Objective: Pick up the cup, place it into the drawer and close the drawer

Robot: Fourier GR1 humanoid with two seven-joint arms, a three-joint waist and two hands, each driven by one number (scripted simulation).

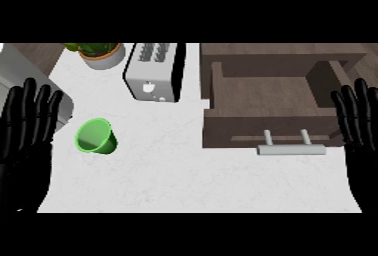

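Green cup point(96, 136), brown wooden drawer point(266, 95) with grey handle point(291, 149), white faintly marbled counter point(192, 180), silver toaster point(153, 71), black hands.

No text, label, brand, number or sign could be read anywhere, neither on the toaster point(151, 70), the cup point(96, 136), the drawer point(266, 125) nor the plant pot point(103, 57)

There is one worktop point(184, 180), and on it one green cup point(96, 136), one toaster point(151, 75) and one potted plant point(100, 52). One drawer point(273, 124) shows, with one bar handle point(291, 150) borne on two posts. Two hands are in view: one left hand point(26, 132) and one right hand point(359, 122).
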